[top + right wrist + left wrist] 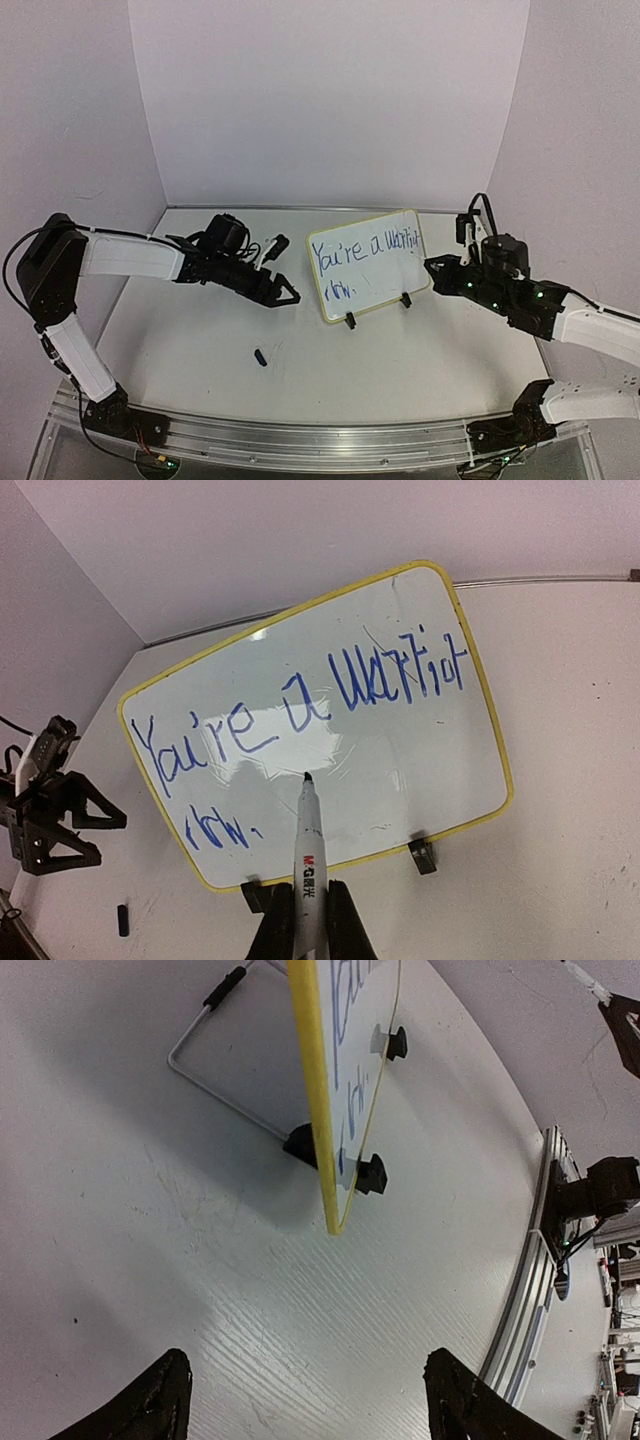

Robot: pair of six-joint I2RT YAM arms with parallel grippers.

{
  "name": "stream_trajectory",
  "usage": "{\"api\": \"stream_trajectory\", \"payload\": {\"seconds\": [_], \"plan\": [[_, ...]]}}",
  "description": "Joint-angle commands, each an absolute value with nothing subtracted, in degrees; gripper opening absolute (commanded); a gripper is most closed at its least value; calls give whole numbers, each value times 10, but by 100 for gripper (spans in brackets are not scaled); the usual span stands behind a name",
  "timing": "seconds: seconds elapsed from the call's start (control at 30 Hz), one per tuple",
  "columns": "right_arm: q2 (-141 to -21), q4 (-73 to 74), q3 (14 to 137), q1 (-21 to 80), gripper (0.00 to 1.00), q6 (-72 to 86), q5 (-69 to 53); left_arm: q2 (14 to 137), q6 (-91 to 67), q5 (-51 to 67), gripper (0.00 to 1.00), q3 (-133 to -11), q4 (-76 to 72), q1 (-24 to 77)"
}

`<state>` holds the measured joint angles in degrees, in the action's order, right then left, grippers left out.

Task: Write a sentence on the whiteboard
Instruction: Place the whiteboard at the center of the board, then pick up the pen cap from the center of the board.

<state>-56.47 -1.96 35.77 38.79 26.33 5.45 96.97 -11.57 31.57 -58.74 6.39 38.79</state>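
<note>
The whiteboard (372, 285) stands tilted on two black clip feet mid-table, yellow-rimmed. The sentence (365, 248) in blue reads "You're a warrior" with a short second line under it, plain in the right wrist view (300, 695). My right gripper (432, 267) is by the board's right edge, shut (308, 912) on a white marker (309, 840). The marker's dark tip points at the whiteboard (400, 770); whether it touches I cannot tell. My left gripper (287, 294) hovers left of the board, open (310, 1400) and holding nothing. It faces the whiteboard's yellow edge (312, 1080).
A small dark cap (260, 357) lies on the table in front of the left gripper, and the right wrist view shows the cap (122, 919) too. A wire stand (215, 1085) props the board from behind. A metal rail (320, 440) runs along the near edge. White walls enclose the back and sides.
</note>
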Motion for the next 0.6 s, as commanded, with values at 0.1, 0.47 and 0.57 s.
{"api": "stream_trajectory", "payload": {"seconds": [0.1, 0.47, 0.57], "plan": [[-543, -17, 346, 378, 0, 259, 50, 933, -209, 299, 79, -497, -27, 403], [-533, -13, 336, 376, 0, 271, 54, 920, -234, 294, 78, -440, -6, 426], [-535, -11, 337, 376, 0, 272, 54, 922, -233, 294, 78, -440, 23, 434]]}}
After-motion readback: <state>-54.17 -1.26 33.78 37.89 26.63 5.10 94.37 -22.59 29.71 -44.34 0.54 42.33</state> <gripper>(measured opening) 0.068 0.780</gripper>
